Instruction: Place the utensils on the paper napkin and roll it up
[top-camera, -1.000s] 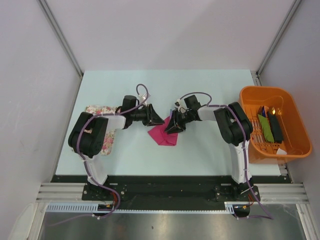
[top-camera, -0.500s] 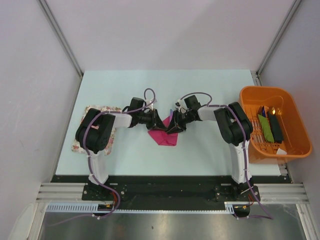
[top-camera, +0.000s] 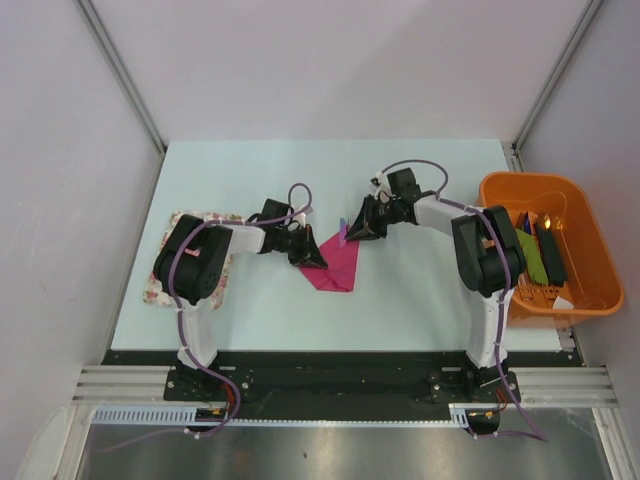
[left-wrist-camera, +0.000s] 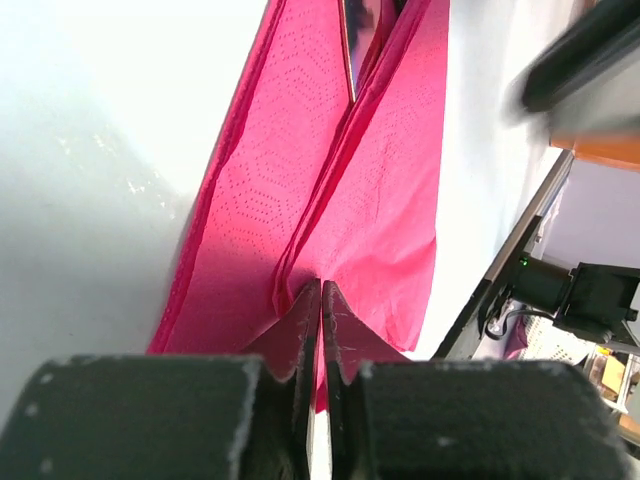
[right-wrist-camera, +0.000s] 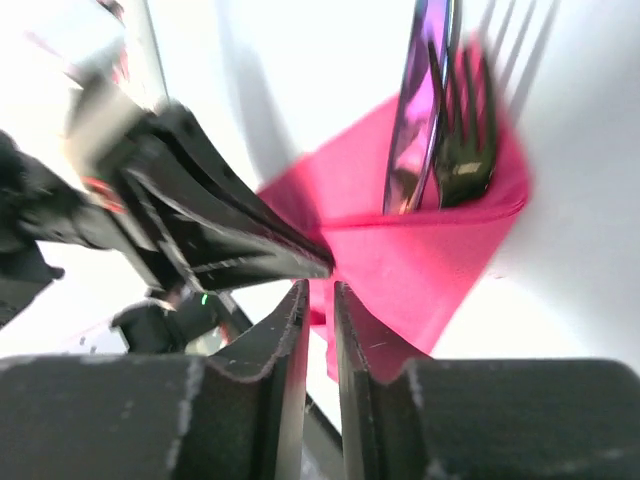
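The magenta paper napkin (top-camera: 338, 266) lies mid-table, folded over the utensils. In the right wrist view a purple utensil (right-wrist-camera: 424, 90) and a dark fork (right-wrist-camera: 466, 130) stick out of the napkin (right-wrist-camera: 420, 255). One dark utensil tip (left-wrist-camera: 358, 30) also peeks from the napkin's fold (left-wrist-camera: 300, 170) in the left wrist view. My left gripper (top-camera: 309, 255) (left-wrist-camera: 322, 288) is shut on a pinched fold at the napkin's left side. My right gripper (top-camera: 356, 231) (right-wrist-camera: 320, 288) is at the napkin's upper corner. Its jaws stand a narrow slit apart, and a pink edge reaches into the slit.
A floral cloth mat (top-camera: 160, 288) lies under the left arm at the table's left. An orange tub (top-camera: 500, 188) with green and black items stands at the right edge. The left gripper's fingers (right-wrist-camera: 230, 240) point close to the right gripper's tips.
The left gripper has come onto the napkin's left side and closed on a fold. The right gripper has drawn back up and to the right while narrowing its jaws.
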